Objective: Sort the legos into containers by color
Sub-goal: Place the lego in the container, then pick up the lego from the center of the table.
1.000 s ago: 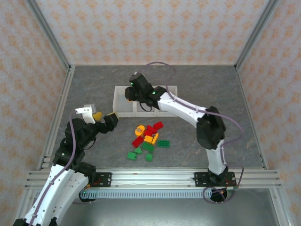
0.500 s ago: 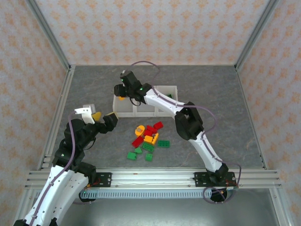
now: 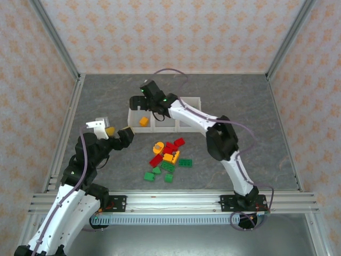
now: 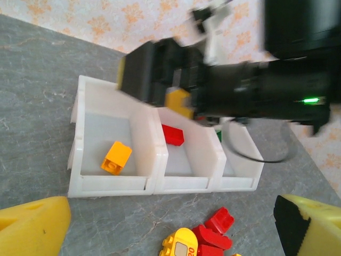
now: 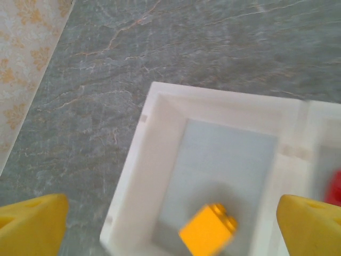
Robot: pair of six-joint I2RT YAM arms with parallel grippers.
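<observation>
Left bin [image 4: 106, 185]: we see one orange brick [image 4: 116, 158].
Middle bin [image 4: 184, 184]: one red brick [image 4: 173, 134].
Right gripper [image 5: 170, 226]: over the orange brick, jaws spread, empty.
Left gripper [image 4: 170, 229]: near the bins, jaws spread.

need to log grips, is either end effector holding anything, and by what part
Nothing held: right end effector and left end effector are open; the orange brick lies loose in the bin.

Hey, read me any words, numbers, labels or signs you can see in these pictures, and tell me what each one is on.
"02": on the pale panel of the rounded yellow brick, seen from the left wrist camera; it sits near the frame edge and may be upside down, so the reading is uncertain.
In the top view the same panel is too small to read.
The white bins carry no readable text.
</observation>
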